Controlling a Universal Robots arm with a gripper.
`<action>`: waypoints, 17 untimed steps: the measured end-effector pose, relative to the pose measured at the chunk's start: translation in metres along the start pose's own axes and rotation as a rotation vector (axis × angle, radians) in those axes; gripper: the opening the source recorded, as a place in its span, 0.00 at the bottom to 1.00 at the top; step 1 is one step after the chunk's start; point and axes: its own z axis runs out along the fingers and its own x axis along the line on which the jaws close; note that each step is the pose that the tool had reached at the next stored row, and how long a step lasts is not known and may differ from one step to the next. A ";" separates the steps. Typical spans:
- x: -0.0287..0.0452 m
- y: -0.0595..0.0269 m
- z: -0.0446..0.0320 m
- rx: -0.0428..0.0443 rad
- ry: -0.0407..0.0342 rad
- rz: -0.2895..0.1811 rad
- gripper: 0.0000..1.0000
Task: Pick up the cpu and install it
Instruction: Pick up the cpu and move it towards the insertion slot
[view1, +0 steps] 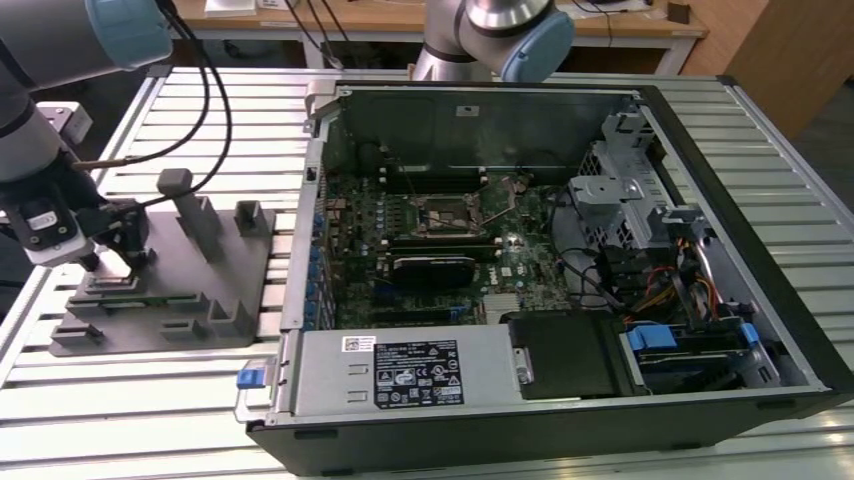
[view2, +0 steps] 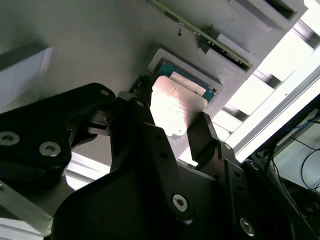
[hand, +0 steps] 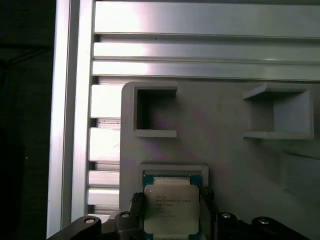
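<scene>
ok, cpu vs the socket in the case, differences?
The cpu sits at a recess in the grey holder block outside the case, by the gripper; the socket lies inside the open case. The cpu's top is bright metal; the socket looks dark. Both are square and flat.

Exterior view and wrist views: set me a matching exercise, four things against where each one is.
Things:
1. cpu
2. holder block
3. computer case
4. end effector

Places:
A. lying open on the table, motherboard exposed
B. at a square recess in the holder block
C. down at the holder block, right at the cpu
D. on the slatted table, to the exterior view's left of the case

Pairs: 1-B; 2-D; 3-A; 4-C
</scene>
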 end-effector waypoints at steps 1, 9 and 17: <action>0.0000 0.0001 -0.0024 0.0000 -0.0001 0.000 0.53; 0.0002 0.0004 -0.0109 -0.0004 0.0000 0.000 0.53; 0.0003 0.0005 -0.0146 -0.0004 0.0000 0.000 0.53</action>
